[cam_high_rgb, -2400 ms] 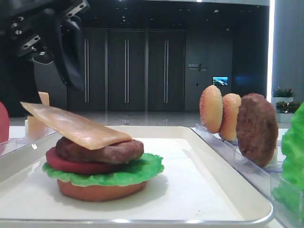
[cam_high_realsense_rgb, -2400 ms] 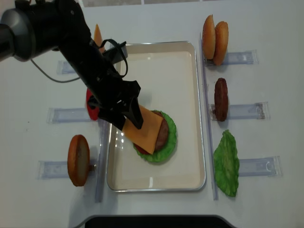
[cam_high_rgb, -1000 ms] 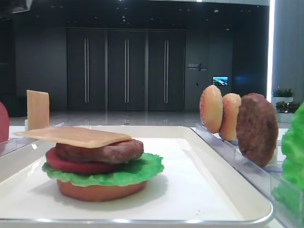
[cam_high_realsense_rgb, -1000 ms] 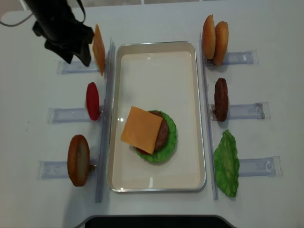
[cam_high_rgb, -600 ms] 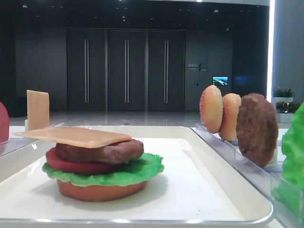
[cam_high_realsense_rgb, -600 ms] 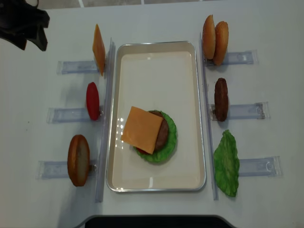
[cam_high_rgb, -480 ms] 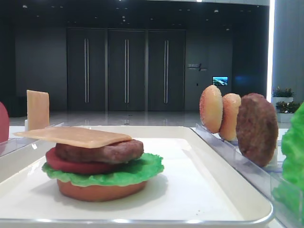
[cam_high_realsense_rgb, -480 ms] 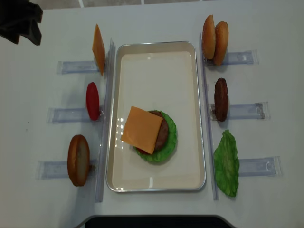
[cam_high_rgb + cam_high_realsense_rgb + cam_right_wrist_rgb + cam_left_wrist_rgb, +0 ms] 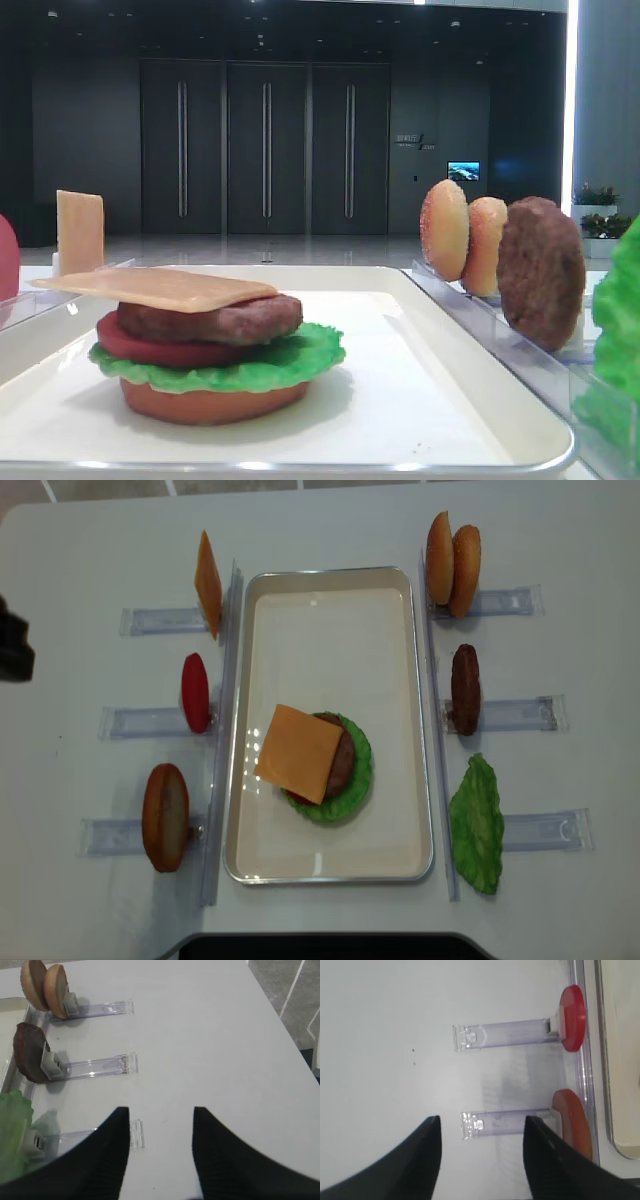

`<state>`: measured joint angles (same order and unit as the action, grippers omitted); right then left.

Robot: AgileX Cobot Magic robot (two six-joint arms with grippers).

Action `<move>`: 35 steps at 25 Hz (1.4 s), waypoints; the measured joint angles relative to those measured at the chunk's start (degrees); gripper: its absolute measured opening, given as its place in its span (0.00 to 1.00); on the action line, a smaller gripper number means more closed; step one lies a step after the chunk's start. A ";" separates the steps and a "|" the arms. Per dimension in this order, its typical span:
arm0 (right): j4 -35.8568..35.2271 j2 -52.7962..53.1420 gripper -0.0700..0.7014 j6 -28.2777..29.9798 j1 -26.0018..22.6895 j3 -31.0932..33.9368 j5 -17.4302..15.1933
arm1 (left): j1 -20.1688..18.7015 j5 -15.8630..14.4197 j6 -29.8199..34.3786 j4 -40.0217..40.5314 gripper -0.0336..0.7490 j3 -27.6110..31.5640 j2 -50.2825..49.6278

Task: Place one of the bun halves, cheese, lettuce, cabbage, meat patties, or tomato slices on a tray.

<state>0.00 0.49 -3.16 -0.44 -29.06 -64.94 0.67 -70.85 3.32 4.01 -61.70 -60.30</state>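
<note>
- We have one exterior view set low at the desk's near edge, looking level along the tray [image 9: 480,400] toward dark doors; the stacked burger [image 9: 205,345] sits close to the lens.
- Our second exterior view looks straight down on the whole desk [image 9: 330,520], taking in the tray [image 9: 425,720] and the clear racks [image 9: 520,715] on both sides.
- Our right wrist view looks down past its hand [image 9: 159,1150] at the right racks; it shares the bun halves [image 9: 45,982], patty [image 9: 27,1052] and lettuce [image 9: 12,1130] with both exterior views.
- Our left wrist view looks down past its hand [image 9: 482,1160] at the left racks; it shares the tomato slice [image 9: 572,1017] and bun half [image 9: 575,1120] with the overhead view.
</note>
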 joint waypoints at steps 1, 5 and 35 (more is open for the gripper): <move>0.00 0.00 0.47 0.00 0.00 0.00 0.00 | 0.00 -0.07 0.00 0.00 0.55 1.59 2.96; 0.00 0.00 0.47 0.00 0.00 0.00 0.00 | 0.00 -0.21 0.00 0.00 0.55 8.27 14.53; 0.00 0.00 0.47 0.02 0.00 0.00 0.00 | 0.00 6.00 -2.30 -1.58 0.55 34.49 61.22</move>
<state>0.00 0.49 -3.14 -0.44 -29.06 -64.94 0.67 -64.85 1.02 2.43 -27.21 0.92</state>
